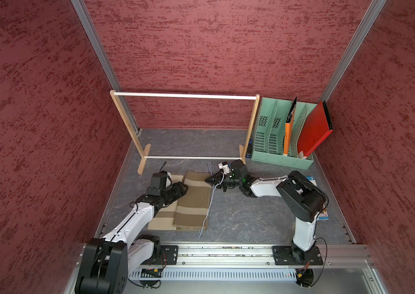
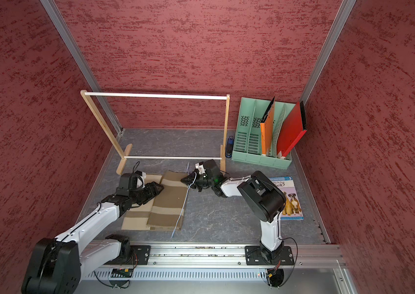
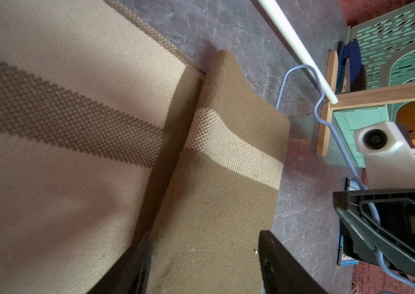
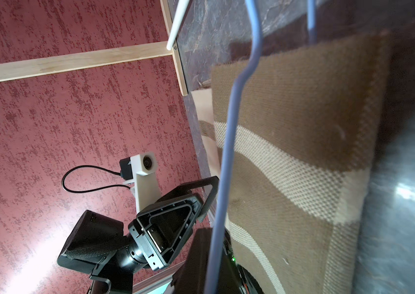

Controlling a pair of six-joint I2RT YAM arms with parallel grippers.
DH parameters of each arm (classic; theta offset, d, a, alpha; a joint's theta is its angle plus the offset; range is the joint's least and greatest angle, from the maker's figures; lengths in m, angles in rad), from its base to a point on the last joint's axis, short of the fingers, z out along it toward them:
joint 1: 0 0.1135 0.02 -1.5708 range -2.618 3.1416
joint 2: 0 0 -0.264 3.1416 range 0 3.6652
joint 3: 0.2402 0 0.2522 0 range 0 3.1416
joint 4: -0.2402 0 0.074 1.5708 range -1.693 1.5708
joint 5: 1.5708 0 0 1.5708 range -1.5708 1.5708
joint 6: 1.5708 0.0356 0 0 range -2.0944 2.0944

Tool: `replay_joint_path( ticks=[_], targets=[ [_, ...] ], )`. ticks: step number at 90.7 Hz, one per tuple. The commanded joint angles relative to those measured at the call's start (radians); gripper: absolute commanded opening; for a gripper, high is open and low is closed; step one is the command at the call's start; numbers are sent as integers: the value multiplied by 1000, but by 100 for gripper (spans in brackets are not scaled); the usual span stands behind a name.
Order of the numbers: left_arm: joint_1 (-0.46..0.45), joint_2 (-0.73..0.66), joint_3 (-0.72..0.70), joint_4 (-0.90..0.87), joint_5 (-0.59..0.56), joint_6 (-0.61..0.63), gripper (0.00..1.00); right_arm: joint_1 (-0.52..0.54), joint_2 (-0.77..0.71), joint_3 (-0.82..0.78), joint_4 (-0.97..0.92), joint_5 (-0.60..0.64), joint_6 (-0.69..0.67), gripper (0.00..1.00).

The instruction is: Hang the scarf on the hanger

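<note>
Red-walled booth, grey marbled worktop (image 1: 239,216). Finding the scarf (image 1: 193,203) folded flat toward the left edge, stretching lengthwise from near edge to far edge. Seeing the hanger (image 4: 226,152) lying along the scarf's right-hand side, pointing one shoulder at the far edge; one wire seemingly passing under the fold. Clenching the hanger near its neck with the right gripper (image 1: 207,180). Hovering over the scarf from the left-edge side with the left gripper (image 1: 183,189), jaws spread, straddling the upper layer, grasping nothing. Judging the left arm nearer: probably needing to draw cloth sideways across the wire.
</note>
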Motion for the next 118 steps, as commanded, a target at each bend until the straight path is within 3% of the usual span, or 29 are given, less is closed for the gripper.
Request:
replay_joint_path(
  ticks=[1, 39, 83, 96, 118],
  targets=[
    [-1, 30, -15, 24, -9, 22, 69, -4, -28, 27, -84, 8, -86, 0],
    [-81, 129, 16, 10, -44, 38, 67, -5, -30, 27, -76, 5, -90, 0],
    [-103, 53, 63, -99, -142, 69, 10, -7, -35, 36, -110, 1, -120, 0],
    [-101, 12, 102, -160, -189, 92, 0, -6, -35, 47, -101, 2, -102, 0],
    [-76, -38, 183, -301, -266, 145, 0, 39, 23, 79, -14, -17, -21, 0]
  ],
)
